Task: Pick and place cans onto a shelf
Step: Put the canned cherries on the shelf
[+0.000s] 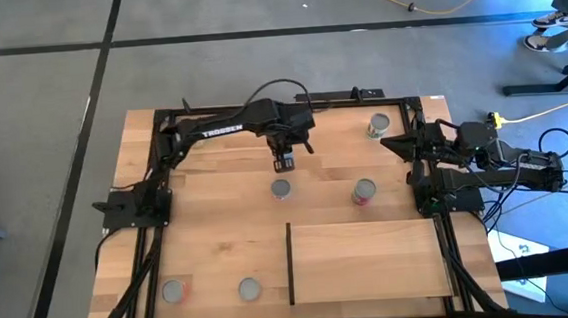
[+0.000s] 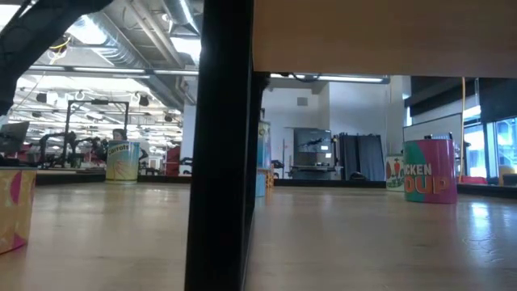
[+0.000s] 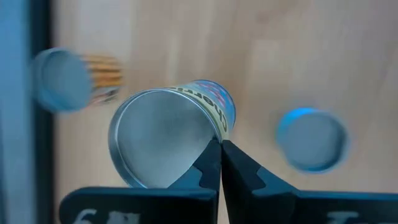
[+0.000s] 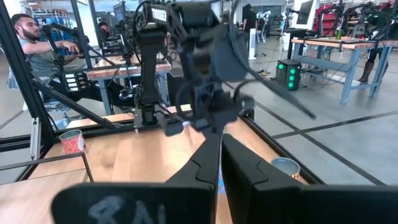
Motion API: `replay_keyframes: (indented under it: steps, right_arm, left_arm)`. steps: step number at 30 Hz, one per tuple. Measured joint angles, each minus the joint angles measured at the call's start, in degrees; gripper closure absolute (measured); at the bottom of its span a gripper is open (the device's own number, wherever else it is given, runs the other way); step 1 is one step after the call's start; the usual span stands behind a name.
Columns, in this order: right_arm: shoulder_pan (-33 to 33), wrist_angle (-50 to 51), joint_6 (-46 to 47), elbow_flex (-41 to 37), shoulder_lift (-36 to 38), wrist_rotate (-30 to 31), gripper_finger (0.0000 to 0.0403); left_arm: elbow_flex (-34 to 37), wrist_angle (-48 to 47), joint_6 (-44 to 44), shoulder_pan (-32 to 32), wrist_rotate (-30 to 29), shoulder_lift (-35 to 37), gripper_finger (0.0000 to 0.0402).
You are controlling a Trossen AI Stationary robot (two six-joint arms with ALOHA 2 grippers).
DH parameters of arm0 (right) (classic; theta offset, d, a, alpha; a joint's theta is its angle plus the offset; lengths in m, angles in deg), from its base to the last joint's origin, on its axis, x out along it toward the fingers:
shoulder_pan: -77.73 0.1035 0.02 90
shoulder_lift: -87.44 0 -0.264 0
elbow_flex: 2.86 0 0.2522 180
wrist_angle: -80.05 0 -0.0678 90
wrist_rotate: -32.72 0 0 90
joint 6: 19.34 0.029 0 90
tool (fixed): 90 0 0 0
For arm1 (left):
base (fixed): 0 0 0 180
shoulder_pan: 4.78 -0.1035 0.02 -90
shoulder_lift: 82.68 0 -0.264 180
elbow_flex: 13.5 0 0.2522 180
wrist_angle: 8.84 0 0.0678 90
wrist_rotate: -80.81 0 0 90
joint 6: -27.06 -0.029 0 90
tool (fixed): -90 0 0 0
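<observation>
Wooden tabletop (image 1: 219, 234) fills my overhead view, with the shelf (image 1: 366, 260) lying flat near its front right, its dark strip (image 1: 289, 264) on the short edge facing the middle. My left gripper (image 1: 283, 162) hangs over the centre, jaws pressed together on the rim of a can; in its wrist view the fingertips (image 3: 219, 163) pinch the rim of a lifted silver-topped can (image 3: 163, 138), whose yellow and blue label I can't fully read. From above, a can (image 1: 280, 188) shows just ahead of the jaws. A red-sided can (image 1: 363, 191) stands off to the side of it, near the shelf's back edge, and another (image 1: 378, 125) sits at the far right corner. Two more (image 1: 176, 290) (image 1: 249, 289) stand at the front left, beside the strip. The shelf holds nothing. My right gripper (image 4: 220, 163) waits at the right edge, jaws together and empty. At table height I read "CKEN" and "OUP" on a pink and green can (image 2: 430, 170).
</observation>
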Motion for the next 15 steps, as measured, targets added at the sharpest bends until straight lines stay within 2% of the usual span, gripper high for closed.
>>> replay_keyframes:
  steps: [15]
  right_arm:
    - [-0.02,0.04,-0.03,0.00,-0.02,0.02,0.0382]
  left_arm:
    - [-0.04,4.18,-3.78,2.28,0.81,-3.88,0.0401]
